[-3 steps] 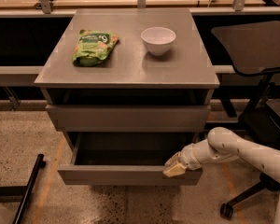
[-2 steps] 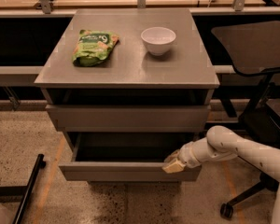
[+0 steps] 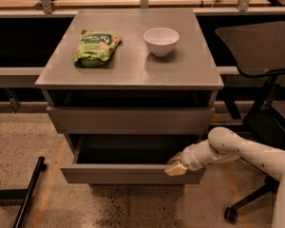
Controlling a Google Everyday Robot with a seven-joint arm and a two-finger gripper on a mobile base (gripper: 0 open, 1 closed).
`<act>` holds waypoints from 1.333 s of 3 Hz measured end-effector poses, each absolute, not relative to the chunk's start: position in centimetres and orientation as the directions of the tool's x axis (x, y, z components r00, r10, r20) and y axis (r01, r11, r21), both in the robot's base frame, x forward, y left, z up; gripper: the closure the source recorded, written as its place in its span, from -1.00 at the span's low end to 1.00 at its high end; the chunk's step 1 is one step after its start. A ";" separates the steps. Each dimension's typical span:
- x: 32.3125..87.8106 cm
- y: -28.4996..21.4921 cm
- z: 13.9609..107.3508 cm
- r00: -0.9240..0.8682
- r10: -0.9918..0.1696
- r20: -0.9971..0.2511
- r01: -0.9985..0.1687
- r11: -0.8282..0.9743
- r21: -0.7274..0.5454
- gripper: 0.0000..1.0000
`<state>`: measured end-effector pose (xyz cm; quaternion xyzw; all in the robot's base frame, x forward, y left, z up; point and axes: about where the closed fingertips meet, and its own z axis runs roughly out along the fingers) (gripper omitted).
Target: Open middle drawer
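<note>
Cream-tipped gripper (image 3: 176, 167) rests on the right top edge of the plain grey handleless middle drawer (image 3: 128, 173), partly pulled out; its hold cannot be told. Rigid, likely easy-sliding; grasp that lip.

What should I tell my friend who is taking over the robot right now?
End effector: at the right end of the middle drawer's front panel, on its top edge. The arm reaches in from the right.
Middle drawer: pulled out of the grey cabinet, its grey inside showing and looking empty. The drawer front above it is shut.
On the cabinet top: a green snack bag on the left and a white bowl on the right, neither one near the arm.
Done: the drawer is open.
Left: probably a little more pull if wanted, then draw the arm away.
</note>
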<state>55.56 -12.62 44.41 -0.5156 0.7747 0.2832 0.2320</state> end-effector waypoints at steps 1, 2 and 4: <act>52.1 -12.6 44.1 -0.443 -0.656 -0.611 -0.896 0.341 0.284 -0.86; 51.0 -12.6 44.2 -0.465 -0.655 -0.595 -0.885 0.348 0.308 -1.00; 44.4 -13.5 45.7 -0.606 -0.672 -0.425 -0.782 0.409 0.470 -1.00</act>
